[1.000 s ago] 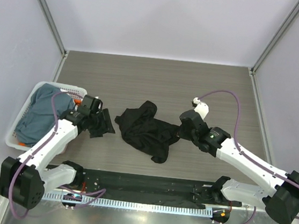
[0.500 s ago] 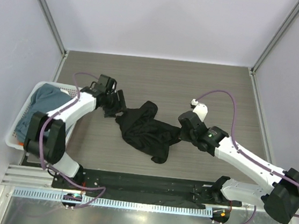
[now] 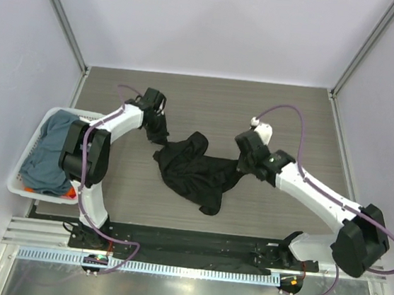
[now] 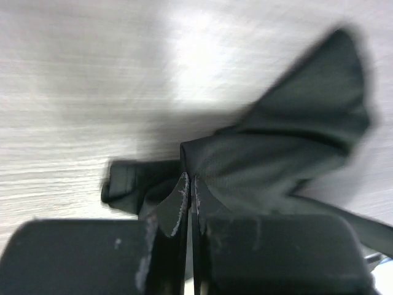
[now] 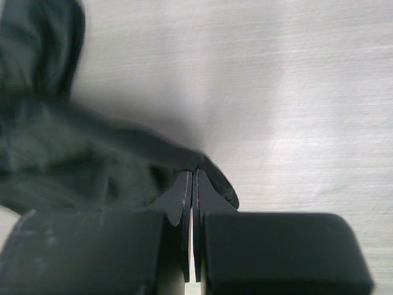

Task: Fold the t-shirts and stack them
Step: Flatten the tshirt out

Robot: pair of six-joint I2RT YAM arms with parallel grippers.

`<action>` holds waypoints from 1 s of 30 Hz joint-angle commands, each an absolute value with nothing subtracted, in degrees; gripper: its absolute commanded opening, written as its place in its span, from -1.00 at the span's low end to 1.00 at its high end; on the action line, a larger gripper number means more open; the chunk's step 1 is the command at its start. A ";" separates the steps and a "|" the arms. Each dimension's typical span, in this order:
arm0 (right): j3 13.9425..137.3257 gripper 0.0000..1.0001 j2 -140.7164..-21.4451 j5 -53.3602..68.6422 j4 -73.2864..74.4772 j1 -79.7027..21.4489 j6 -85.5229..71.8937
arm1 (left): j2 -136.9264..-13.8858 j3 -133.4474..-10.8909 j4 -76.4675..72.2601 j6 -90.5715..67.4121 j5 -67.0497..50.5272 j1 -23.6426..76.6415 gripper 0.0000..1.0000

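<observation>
Centrally, black t-shirt: a crumpled, plain soft-cloth black t-shirt (image 3: 198,172) lies bunched in the middle of the grey wood-grain table (image 3: 209,99), between the two arms.
Left gripper: the left gripper (image 3: 161,135) sits at the garment's upper-left edge. Its wrist camera shows the fingers (image 4: 182,200) pressed together, with a corner of black cloth pinched at the tips.
Right gripper: the right gripper (image 3: 241,168) sits at the garment's right edge, its fingers (image 5: 186,193) likewise together on a fold of the same cloth.
Reason for the hold: grips on opposite edges suggest the cloth is about to be drawn apart and spread flat before any fold is made.
Basket: a white lattice-sided plastic basket (image 3: 62,110) at the table's left edge holds a slate blue-grey shirt (image 3: 51,149), probably waiting its turn. A sliver of orange cloth (image 3: 71,193) shows at its near corner.
Hard to make out: whether each gripper holds sleeve, hem or collar cannot be told. The left wrist picture is blurred. The orange piece is mostly covered.
</observation>
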State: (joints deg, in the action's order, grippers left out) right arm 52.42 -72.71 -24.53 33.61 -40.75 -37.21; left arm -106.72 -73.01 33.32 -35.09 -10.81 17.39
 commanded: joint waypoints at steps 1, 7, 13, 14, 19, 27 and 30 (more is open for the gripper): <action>60.62 -0.98 -76.88 -23.74 31.11 -32.72 -32.97 | -102.92 -84.44 37.42 -35.42 -6.07 17.58 -1.00; 86.36 -0.98 -84.54 -24.51 38.74 -20.58 -26.82 | -100.12 -103.95 47.53 -36.48 -3.87 17.58 -0.99; 99.49 -0.98 -83.42 -32.34 44.21 -19.34 -23.29 | -88.17 -92.07 45.45 -36.30 -0.96 17.58 -1.00; 97.49 -0.98 -82.45 -32.95 44.56 -19.34 -23.47 | -84.94 -89.32 44.92 -36.56 -3.23 17.58 -1.00; 83.08 -0.98 -74.20 -29.01 44.74 -19.34 -26.45 | -74.81 -68.85 39.04 -40.59 -7.56 18.45 -0.96; 68.56 -0.98 -68.56 -24.89 46.05 -19.42 -29.00 | -68.12 -54.39 38.92 -41.58 -7.57 19.77 -0.18; 64.70 -0.98 -66.54 -23.47 46.14 -19.34 -30.05 | -70.39 -59.12 41.21 -39.21 -3.18 19.77 0.01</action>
State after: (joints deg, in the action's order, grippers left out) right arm 66.06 -70.70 -25.10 46.65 -19.49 -28.05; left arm -71.42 -52.95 41.74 -41.21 -6.52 19.59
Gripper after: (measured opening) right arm 0.024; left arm 0.483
